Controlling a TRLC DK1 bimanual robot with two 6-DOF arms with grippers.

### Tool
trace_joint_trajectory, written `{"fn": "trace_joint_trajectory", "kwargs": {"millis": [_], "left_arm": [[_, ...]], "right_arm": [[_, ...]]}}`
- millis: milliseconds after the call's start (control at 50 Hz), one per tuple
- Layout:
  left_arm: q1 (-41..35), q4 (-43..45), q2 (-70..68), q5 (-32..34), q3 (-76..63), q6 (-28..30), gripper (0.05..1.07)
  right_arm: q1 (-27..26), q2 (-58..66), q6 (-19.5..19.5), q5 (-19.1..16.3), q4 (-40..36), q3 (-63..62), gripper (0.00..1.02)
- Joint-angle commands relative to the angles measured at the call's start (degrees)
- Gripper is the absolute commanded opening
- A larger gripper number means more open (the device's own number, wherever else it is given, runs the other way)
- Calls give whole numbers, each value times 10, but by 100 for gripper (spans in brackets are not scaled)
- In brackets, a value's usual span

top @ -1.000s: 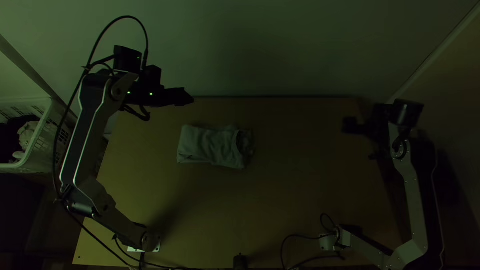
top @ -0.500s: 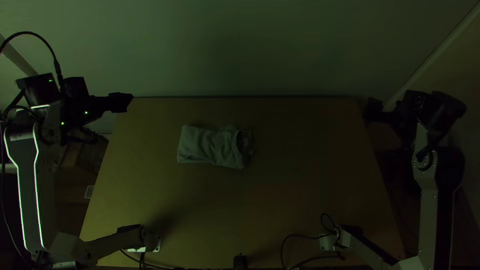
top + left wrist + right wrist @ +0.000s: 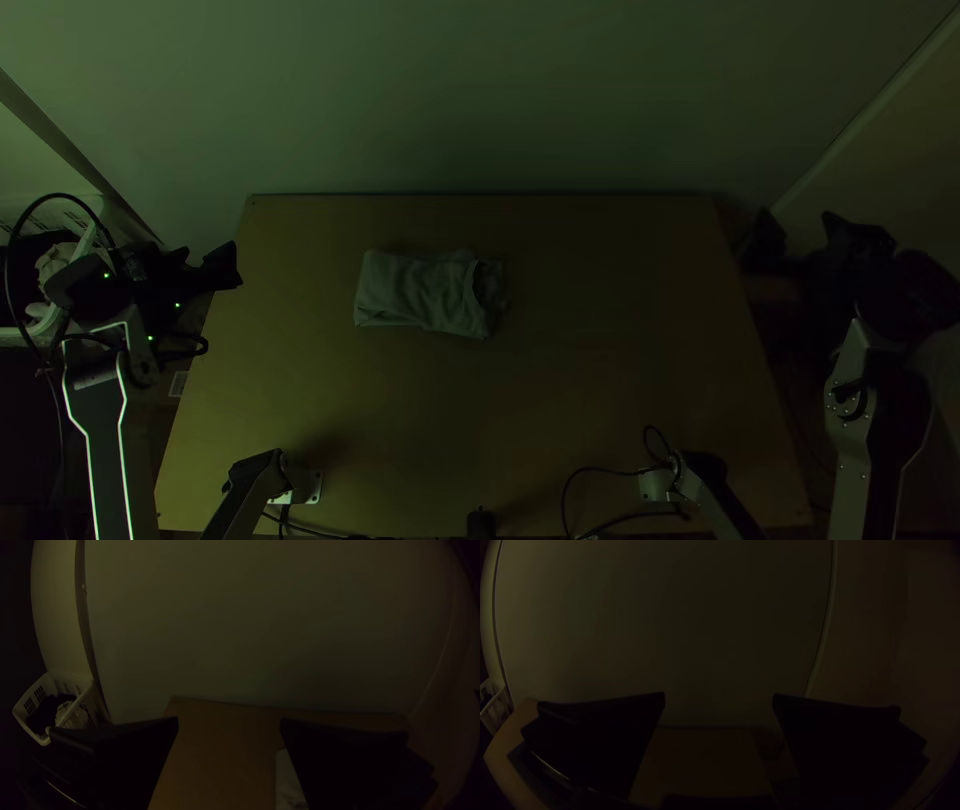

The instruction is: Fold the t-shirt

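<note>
On bare wood [image 3: 560, 420], rumpled grey-green cloth [image 3: 425, 293], folded rectangular.

The folded grey-green t-shirt [image 3: 425, 294] lies flat (a little rumpled at one end) on the tabletop [image 3: 560, 420].

Top cam: high over near edge of table [image 3: 620, 400], btwn bases of L arm [image 3: 95, 430] & R arm [image 3: 850, 440], tilted steeply down; farthest back, gets most of tabletop + lower pt. of far wall [image 3: 480, 100]. L wrist cam: closer in, out on L arm, faces far wall over table's far L corner [image 3: 175, 699]. R wrist cam: on R arm, also faces far wall. All 3 share wall, table's far edge & basket [image 3: 31, 732], smaller in R wrist view. Top + L wrist share folded shirt [image 3: 420, 290].
</note>
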Motion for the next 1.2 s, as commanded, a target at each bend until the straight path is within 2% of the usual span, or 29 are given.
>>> {"fn": "trace_joint_trajectory", "kwargs": {"millis": [0,140,320,580,700,940,1020,1180], "left_arm": [[3,46,-59,0,-66,10,103],[3,95,-133,0,-153,8,103],[3,166,-237,-8,-267,20,103],[9,214,-389,-17,-417,20,103],[21,217,-473,-17,-482,20,103],[26,243,-477,-20,-545,10,103],[23,260,-477,-20,-567,8,103],[15,274,-477,-19,-602,0,103]], "right_arm": [[3,-38,-19,2,27,-53,99],[2,-85,-27,0,55,-117,99],[5,-186,-64,-8,142,-238,99],[9,-319,-63,-9,205,-400,99],[13,-352,-51,-9,205,-450,98],[15,-455,-51,-9,240,-572,98],[14,-463,-39,-9,243,-593,98],[11,-491,-38,-8,268,-652,98]]}}
